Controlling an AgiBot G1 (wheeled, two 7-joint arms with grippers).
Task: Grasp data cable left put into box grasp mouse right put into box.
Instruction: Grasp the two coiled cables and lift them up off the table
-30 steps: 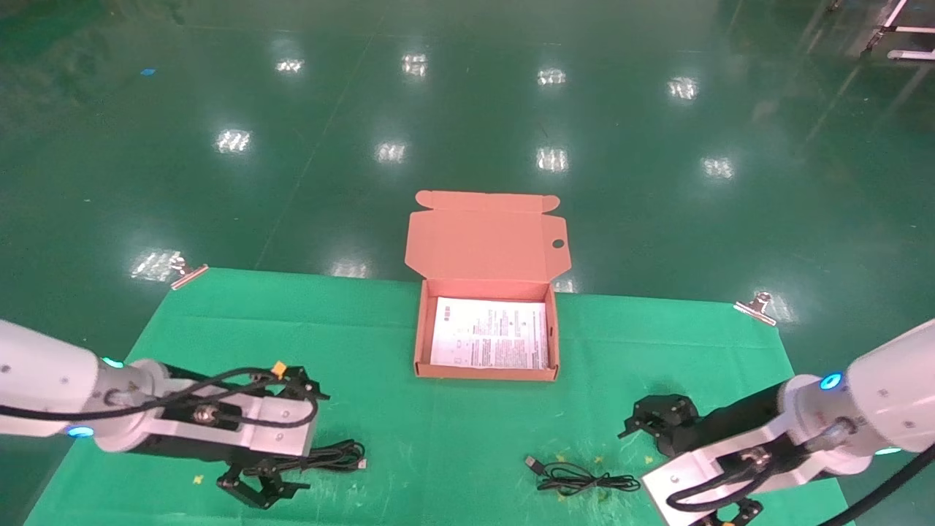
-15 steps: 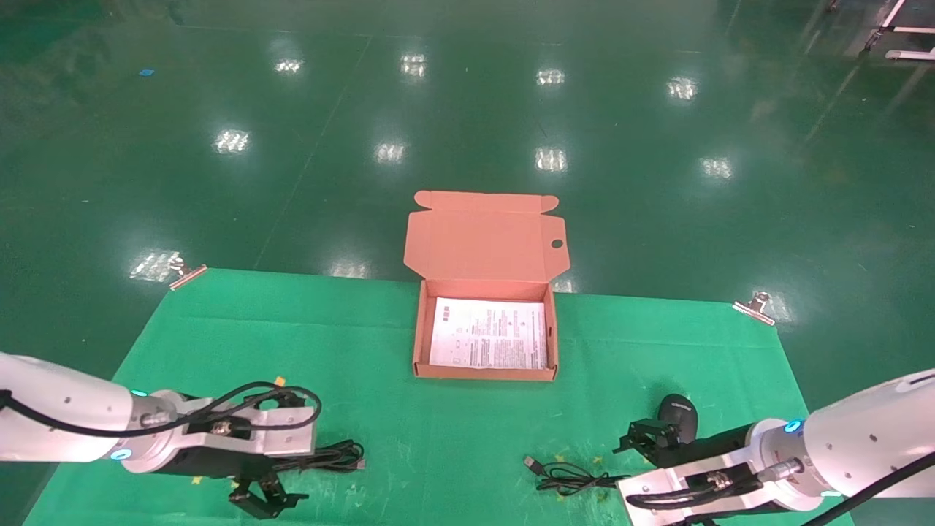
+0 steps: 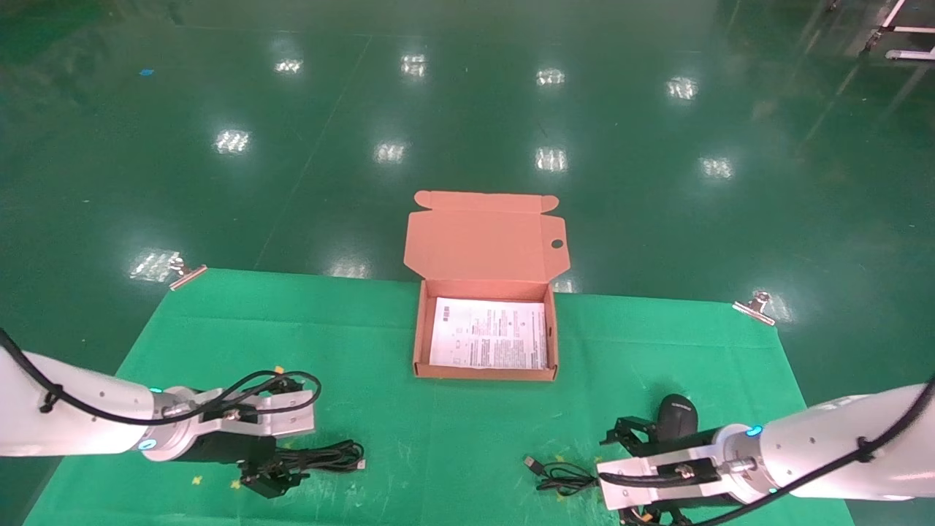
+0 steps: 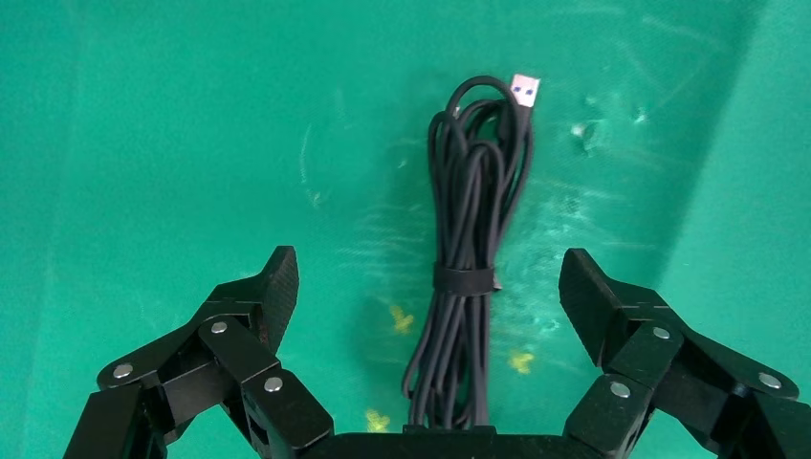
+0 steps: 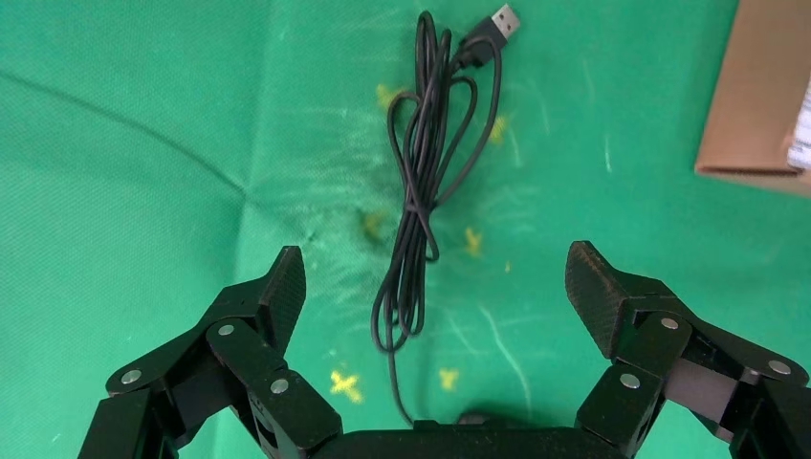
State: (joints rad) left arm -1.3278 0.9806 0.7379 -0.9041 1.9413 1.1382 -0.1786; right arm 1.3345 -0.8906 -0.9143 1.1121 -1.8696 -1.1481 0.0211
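Near the cardboard box [image 3: 485, 371], our left gripper [image 4: 435, 287] spreads wide, empty, over the rubbery data cable [image 4: 471, 258]; our right gripper [image 5: 435, 287] gapes empty beside the mouse [image 3: 677, 416].

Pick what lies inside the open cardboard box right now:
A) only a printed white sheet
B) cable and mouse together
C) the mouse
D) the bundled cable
A: the box holds only the printed sheet; the bundled cable and the mouse lie on the green mat.
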